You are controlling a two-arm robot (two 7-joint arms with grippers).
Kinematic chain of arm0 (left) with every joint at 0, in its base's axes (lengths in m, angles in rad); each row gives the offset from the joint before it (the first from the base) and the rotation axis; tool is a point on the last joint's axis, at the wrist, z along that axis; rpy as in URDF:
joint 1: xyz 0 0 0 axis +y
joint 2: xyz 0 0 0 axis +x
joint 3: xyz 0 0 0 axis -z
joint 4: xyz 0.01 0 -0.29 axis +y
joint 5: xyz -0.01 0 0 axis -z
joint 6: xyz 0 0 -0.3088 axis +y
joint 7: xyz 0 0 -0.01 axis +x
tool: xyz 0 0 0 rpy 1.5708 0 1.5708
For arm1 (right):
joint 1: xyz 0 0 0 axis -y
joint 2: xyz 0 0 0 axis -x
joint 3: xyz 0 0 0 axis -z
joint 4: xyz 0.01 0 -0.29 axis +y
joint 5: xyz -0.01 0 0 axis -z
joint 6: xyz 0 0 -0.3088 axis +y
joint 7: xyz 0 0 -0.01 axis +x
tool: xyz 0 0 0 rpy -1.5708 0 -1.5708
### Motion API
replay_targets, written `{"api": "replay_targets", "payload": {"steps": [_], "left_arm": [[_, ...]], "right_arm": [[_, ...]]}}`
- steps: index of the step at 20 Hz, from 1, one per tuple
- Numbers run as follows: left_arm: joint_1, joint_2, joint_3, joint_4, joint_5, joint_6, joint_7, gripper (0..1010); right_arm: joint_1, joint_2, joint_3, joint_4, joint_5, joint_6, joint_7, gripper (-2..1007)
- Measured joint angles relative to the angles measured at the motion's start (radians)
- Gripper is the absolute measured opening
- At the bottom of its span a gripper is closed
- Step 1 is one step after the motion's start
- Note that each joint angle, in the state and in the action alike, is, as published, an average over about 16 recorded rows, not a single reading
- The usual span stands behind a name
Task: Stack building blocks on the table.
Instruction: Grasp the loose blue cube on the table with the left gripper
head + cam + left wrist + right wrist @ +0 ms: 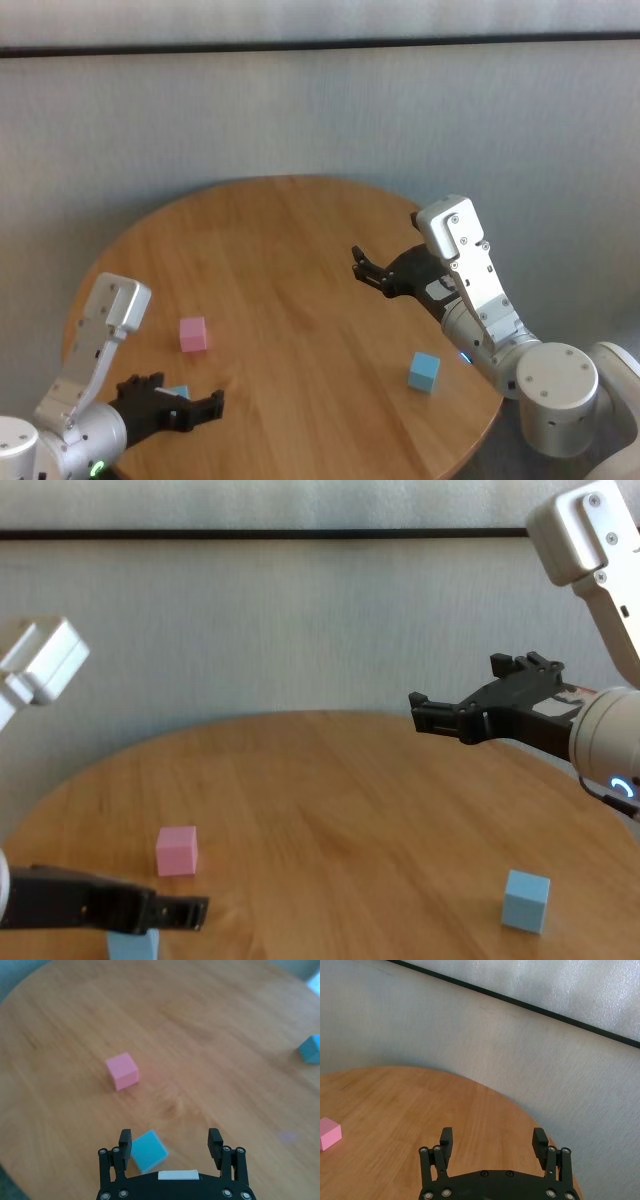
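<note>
On the round wooden table (pixel 290 240) lie a pink block (pixel 193 334) and two light blue blocks. One blue block (pixel 178 392) lies at the near left, right at my left gripper (pixel 190 400). In the left wrist view that gripper (pixel 170 1136) is open, and the blue block (pixel 148 1150) sits between the fingers, close to one finger (pixel 125 1139). The pink block (pixel 122 1070) lies a little beyond it. The other blue block (pixel 424 371) lies at the near right. My right gripper (pixel 360 265) is open and empty, raised above the table's right half.
A grey wall with a dark strip (pixel 320 45) stands behind the table. The table's edge curves close to the right blue block (pixel 526 900). The right forearm (pixel 470 270) hangs over the table's right side.
</note>
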Motion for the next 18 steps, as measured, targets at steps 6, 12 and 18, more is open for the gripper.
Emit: {"api": "replay_targets", "payload": {"steps": [6,12,18], "left_arm": [[0.001,-0.017,-0.006,0.004,0.02,0.036,0.028,1000],[-0.003,-0.029,-0.008,0.008,0.04,0.07,0.043,1000],[-0.023,-0.046,-0.005,0.029,0.053,0.1,0.041,1000]], "right_arm": [[0.0,0.0,0.0,0.0,0.0,0.0,0.0,1001],[0.0,0.0,0.0,0.0,0.0,0.0,0.0,1001],[0.0,0.0,0.0,0.0,0.0,0.0,0.0,1001]]}}
